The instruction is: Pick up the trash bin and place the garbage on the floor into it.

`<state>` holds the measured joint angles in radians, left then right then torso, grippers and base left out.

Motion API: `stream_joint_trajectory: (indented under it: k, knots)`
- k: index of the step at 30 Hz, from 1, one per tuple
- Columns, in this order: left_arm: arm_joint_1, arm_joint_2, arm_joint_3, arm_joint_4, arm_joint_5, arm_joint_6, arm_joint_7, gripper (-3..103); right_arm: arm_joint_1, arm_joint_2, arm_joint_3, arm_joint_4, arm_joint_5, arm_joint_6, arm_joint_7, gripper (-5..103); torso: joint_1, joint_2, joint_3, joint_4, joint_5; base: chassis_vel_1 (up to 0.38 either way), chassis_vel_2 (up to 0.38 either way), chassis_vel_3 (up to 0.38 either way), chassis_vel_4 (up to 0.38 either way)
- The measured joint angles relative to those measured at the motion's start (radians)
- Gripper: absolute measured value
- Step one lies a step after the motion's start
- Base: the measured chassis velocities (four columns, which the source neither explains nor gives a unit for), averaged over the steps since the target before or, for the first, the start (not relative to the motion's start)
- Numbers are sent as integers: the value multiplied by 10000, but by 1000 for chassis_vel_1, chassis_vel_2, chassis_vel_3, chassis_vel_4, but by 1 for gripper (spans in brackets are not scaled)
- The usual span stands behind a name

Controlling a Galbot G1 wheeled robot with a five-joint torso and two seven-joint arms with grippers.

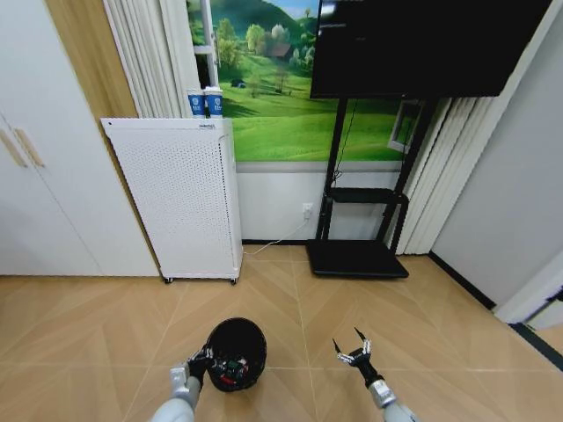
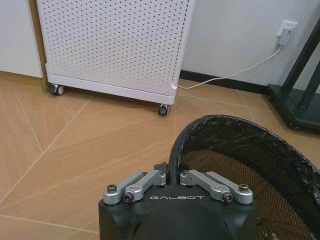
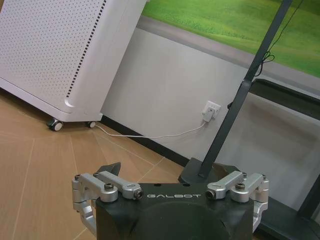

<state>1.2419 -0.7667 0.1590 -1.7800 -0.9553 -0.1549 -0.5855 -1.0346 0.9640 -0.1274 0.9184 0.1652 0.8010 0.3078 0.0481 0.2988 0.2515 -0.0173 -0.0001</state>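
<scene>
The left end effector (image 1: 201, 360) is pinching the near-left rim of the black trash bin (image 1: 237, 350), which sits low over the herringbone wood floor (image 1: 106, 325) with red and green garbage (image 1: 234, 370) inside. To its right, the right end effector (image 1: 354, 349) hangs with fingers spread wide, holding nothing. The white perforated cabinet (image 1: 186, 200) stands far left.

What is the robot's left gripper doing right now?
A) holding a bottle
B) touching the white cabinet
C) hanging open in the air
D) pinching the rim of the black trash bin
D: the left gripper is shut on the rim of the trash bin, while the right gripper hangs open beside it.
</scene>
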Motion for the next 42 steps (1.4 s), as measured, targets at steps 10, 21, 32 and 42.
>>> stream_joint_trajectory:
  k: [10,21,32,42]
  knots:
    - [1200,126,-925,-189,330,-81,321,7,-222,87,280,-87,-134,0,-10,100,0,0,0,0,1,0,0,0,0]
    - [1406,158,-1497,909,725,-439,1216,7,-774,127,720,223,-265,1,-1,100,0,0,0,2,0,0,0,0,0]
    - [258,-242,-1065,1533,691,-539,1357,7,-1465,144,1246,504,-300,4,-103,100,0,0,0,-1,1,0,0,0,0]
    - [22,-585,-860,1878,758,-557,1321,7,-1443,117,1270,592,-153,7,-175,100,0,1,1,1,-1,0,0,0,0]
